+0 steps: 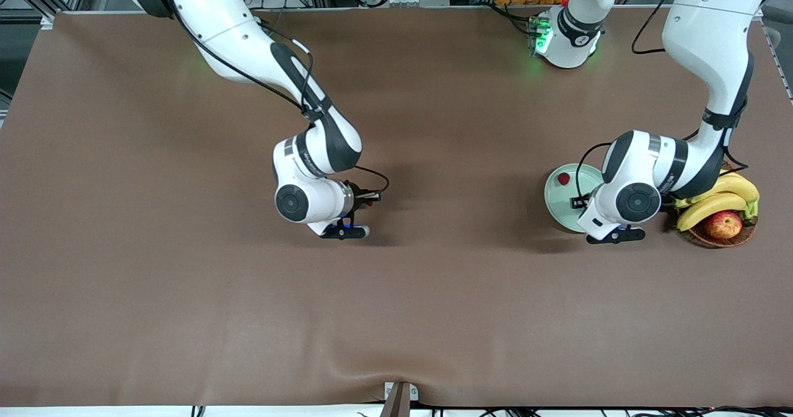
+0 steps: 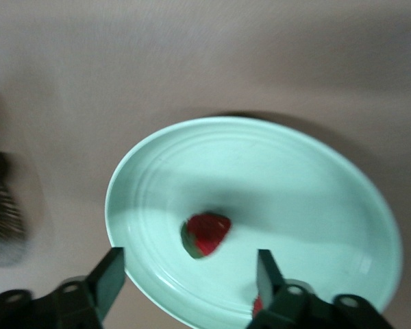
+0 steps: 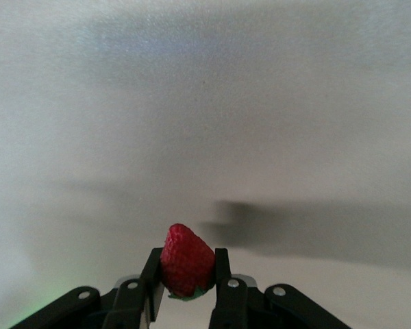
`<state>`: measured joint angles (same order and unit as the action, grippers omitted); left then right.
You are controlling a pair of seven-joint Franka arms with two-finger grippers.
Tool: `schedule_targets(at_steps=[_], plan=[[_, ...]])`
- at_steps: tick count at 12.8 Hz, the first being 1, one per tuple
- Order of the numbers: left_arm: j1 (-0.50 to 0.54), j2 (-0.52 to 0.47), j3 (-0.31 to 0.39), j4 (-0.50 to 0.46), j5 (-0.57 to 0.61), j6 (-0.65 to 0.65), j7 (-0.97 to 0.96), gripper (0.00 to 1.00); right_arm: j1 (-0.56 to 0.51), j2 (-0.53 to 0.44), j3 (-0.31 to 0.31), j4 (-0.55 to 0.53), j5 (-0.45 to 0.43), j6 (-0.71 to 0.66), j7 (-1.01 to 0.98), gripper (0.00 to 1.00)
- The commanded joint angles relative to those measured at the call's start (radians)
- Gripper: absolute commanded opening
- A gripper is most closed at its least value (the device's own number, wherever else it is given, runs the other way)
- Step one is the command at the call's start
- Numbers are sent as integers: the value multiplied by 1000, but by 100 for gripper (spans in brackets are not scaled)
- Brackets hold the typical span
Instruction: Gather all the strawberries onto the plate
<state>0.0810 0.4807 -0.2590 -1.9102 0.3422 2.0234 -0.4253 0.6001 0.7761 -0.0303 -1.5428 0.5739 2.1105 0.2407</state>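
The mint-green plate (image 1: 557, 209) lies toward the left arm's end of the table. One strawberry (image 1: 563, 178) rests on it near the rim. My left gripper (image 1: 579, 203) hovers over the plate. In the left wrist view its fingers (image 2: 111, 273) stand open around nothing, and a blurred strawberry (image 2: 205, 234) shows on the plate (image 2: 294, 199) below them. A red sliver (image 2: 258, 306) peeks out beside one finger. My right gripper (image 1: 370, 201) is over the middle of the table, shut on a red strawberry (image 3: 186, 257) with its green cap toward the wrist.
A brown wicker basket (image 1: 722, 234) holding bananas (image 1: 712, 203) and a red-yellow apple (image 1: 723, 223) stands right beside the plate, under the left arm's elbow. Brown tabletop spreads between the two grippers.
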Motion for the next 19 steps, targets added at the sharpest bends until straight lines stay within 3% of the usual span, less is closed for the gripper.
schedule_targets(at_steps=[1, 3, 4, 6, 8, 10, 12, 13, 14, 16, 19], plan=[[-4, -50, -122, 72, -5, -63, -53, 100, 1, -9, -10, 4, 21, -4, 5, 69], [-36, -19, -227, 169, -20, -66, -174, 100, -26, -47, -10, 7, 21, -23, -1, 83], [-76, 25, -244, 230, -37, -66, -260, 100, -61, -96, -11, 15, 12, -100, -1, 86], [-205, 126, -244, 348, -74, -58, -418, 100, -141, -212, -22, 44, -21, -299, -1, 86], [-323, 241, -241, 484, -77, -25, -536, 100, -210, -350, -39, 50, -153, -413, -3, 86], [-403, 306, -223, 510, -75, 129, -616, 100, -294, -458, -40, 67, -233, -466, -14, 100], [-481, 373, -197, 519, -75, 301, -746, 100, -358, -543, -57, 88, -304, -471, -14, 100], [-538, 407, -159, 540, -75, 361, -800, 100, -365, -570, -74, 107, -386, -472, -23, 100], [-600, 442, -111, 572, -77, 388, -852, 100, -376, -607, -77, 107, -469, -484, -55, 100], [-702, 475, -24, 609, -78, 400, -914, 100, -455, -655, -76, 119, -505, -533, -153, 100], [-718, 469, -17, 593, -78, 396, -923, 100, -569, -731, -69, 119, -545, -624, -278, 100]])
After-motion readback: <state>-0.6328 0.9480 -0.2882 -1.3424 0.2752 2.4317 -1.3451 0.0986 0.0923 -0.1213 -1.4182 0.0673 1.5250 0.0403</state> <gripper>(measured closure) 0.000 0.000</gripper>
